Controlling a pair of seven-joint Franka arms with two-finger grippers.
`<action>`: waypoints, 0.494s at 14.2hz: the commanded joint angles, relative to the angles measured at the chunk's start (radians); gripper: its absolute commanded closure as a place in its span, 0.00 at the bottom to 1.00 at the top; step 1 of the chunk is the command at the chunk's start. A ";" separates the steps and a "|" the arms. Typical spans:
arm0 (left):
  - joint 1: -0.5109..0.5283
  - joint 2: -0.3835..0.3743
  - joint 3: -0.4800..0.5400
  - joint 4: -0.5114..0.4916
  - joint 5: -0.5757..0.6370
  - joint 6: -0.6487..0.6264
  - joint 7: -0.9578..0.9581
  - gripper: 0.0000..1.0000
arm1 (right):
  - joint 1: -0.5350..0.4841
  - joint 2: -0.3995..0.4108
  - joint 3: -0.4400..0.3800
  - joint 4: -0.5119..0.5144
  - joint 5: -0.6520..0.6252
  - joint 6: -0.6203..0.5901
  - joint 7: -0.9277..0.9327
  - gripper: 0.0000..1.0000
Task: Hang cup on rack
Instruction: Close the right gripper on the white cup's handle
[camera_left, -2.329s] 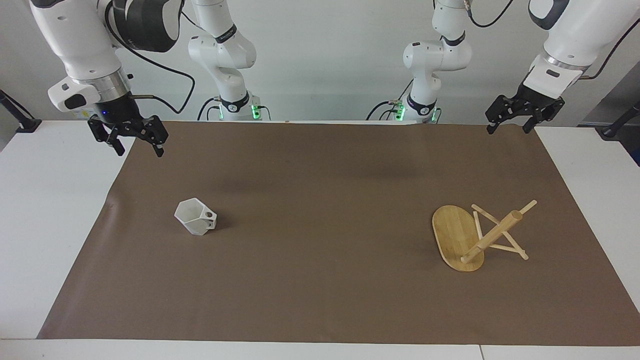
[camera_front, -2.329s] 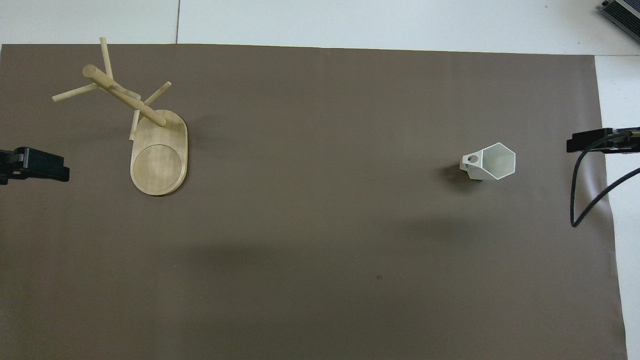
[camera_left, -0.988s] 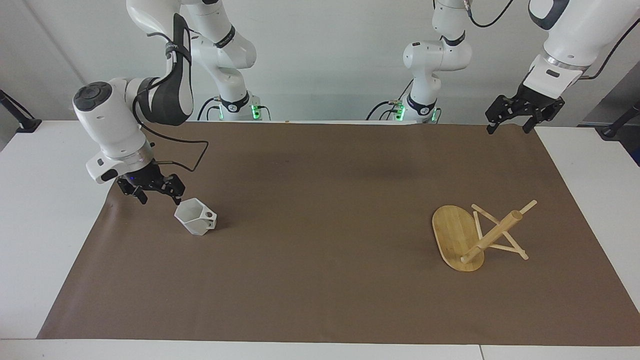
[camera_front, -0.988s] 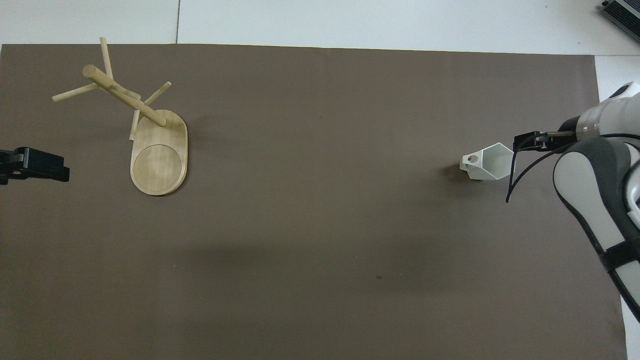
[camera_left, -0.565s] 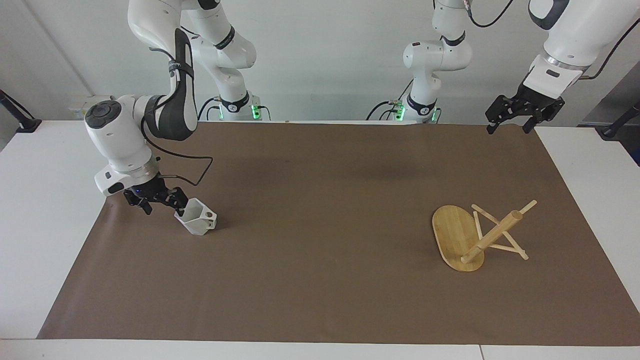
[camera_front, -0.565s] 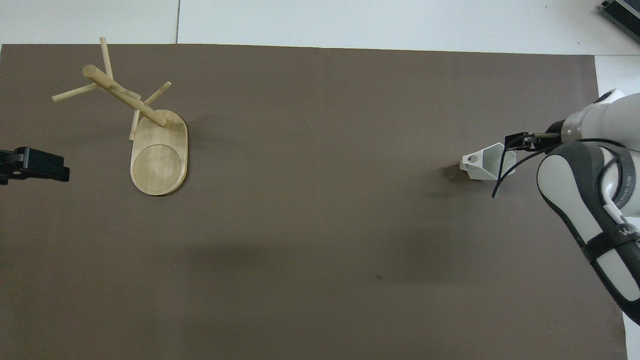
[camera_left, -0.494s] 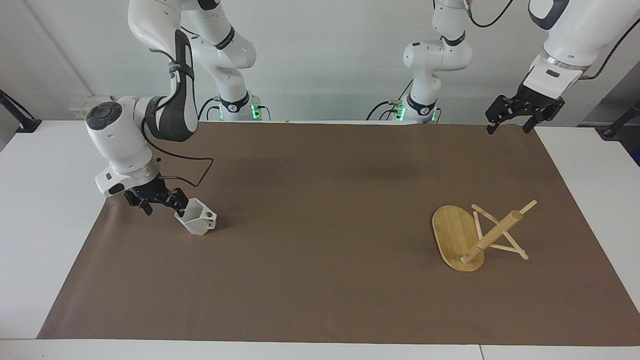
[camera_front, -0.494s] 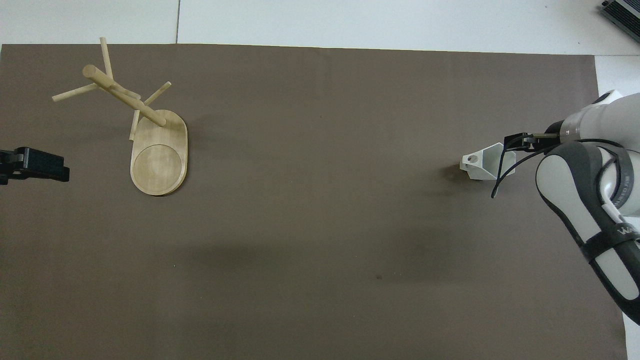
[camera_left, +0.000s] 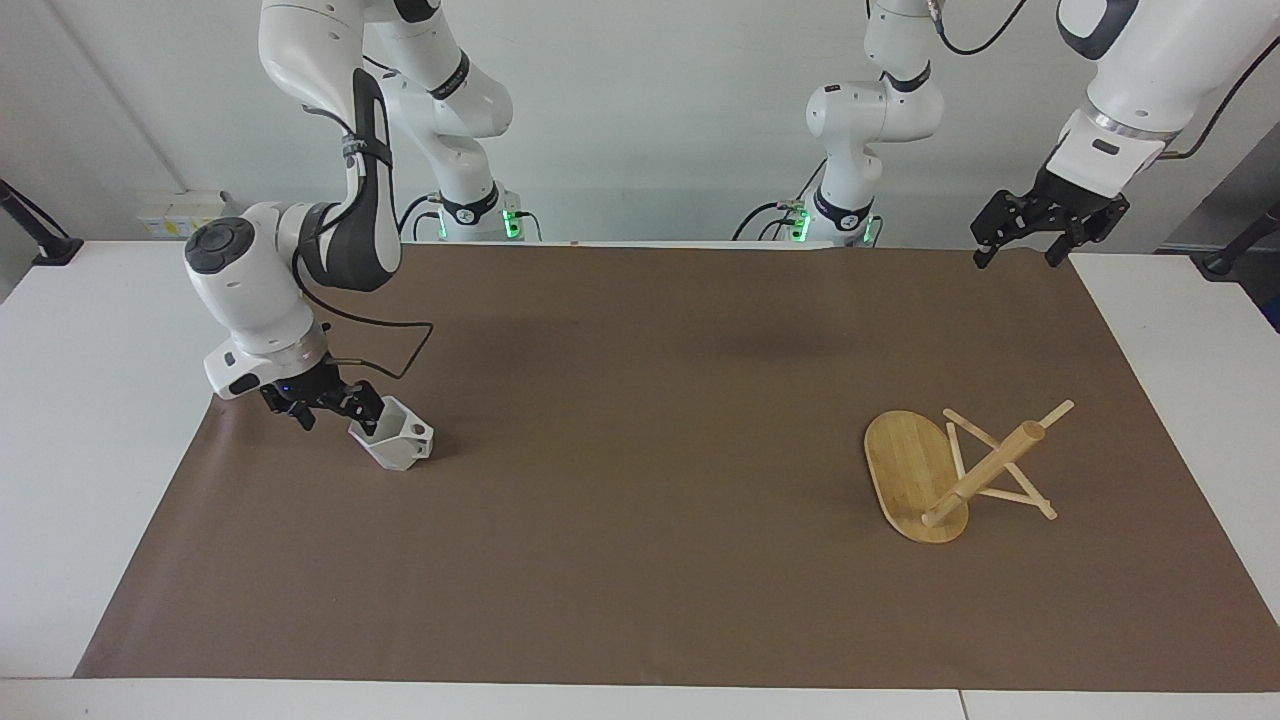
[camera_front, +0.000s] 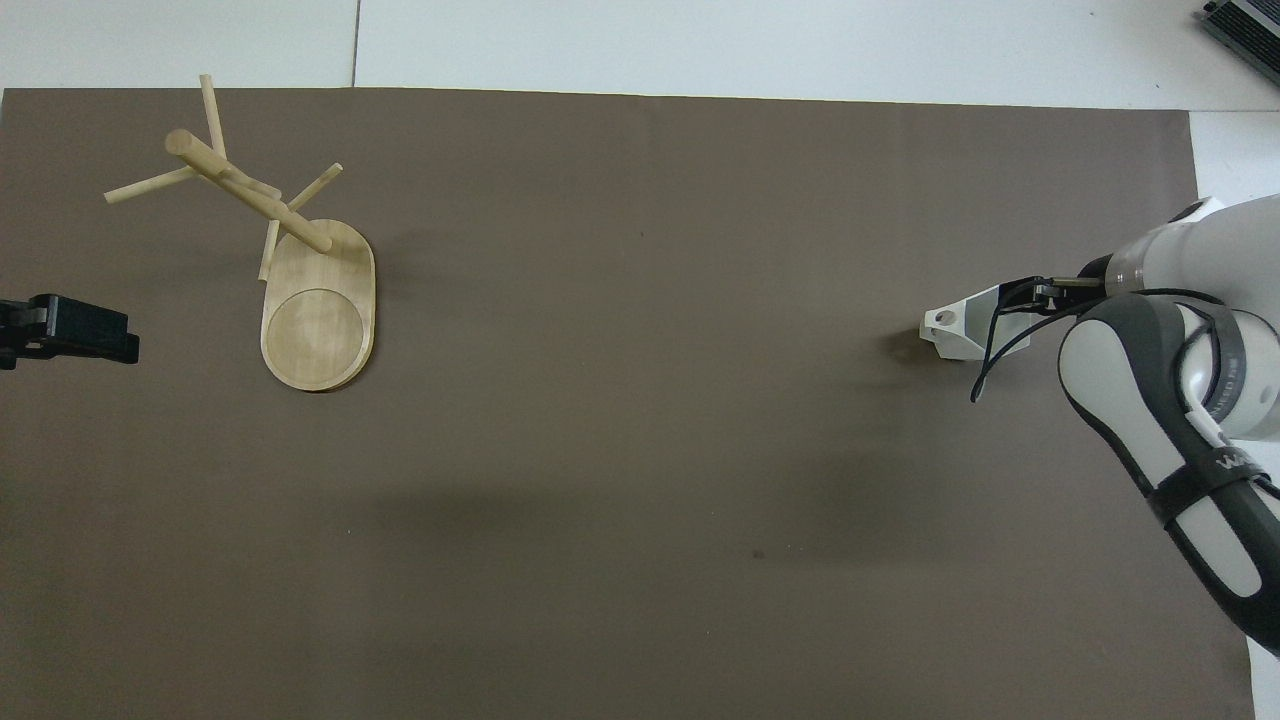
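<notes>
The right claw (camera_left: 335, 409), spread wide, was at the rim of the cup (camera_left: 395, 447), left of middle. Next it needed to pinch that rim. The left claw (camera_left: 1035, 232) waited released, upper right, and the rack (camera_left: 955, 470) stood upright.

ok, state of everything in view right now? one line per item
cup: upright on the brown mat, mouth up, not lifted.
rack: standing upright toward the left arm's end of the table, all pegs bare.
right gripper: open, low at the cup's rim, one finger looks to be at the mouth; not closed on it.
left gripper: open, holds nothing, waiting over the mat's corner.
</notes>
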 joint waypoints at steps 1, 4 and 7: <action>0.003 -0.022 -0.002 -0.022 -0.002 -0.003 -0.009 0.00 | 0.004 -0.010 -0.003 -0.048 -0.025 0.044 0.030 0.00; 0.003 -0.022 -0.002 -0.022 -0.002 -0.003 -0.009 0.00 | 0.004 -0.010 -0.003 -0.048 -0.023 0.039 0.031 0.00; 0.003 -0.022 0.001 -0.022 -0.002 -0.003 -0.009 0.00 | 0.004 -0.011 -0.003 -0.048 -0.023 0.031 0.037 0.00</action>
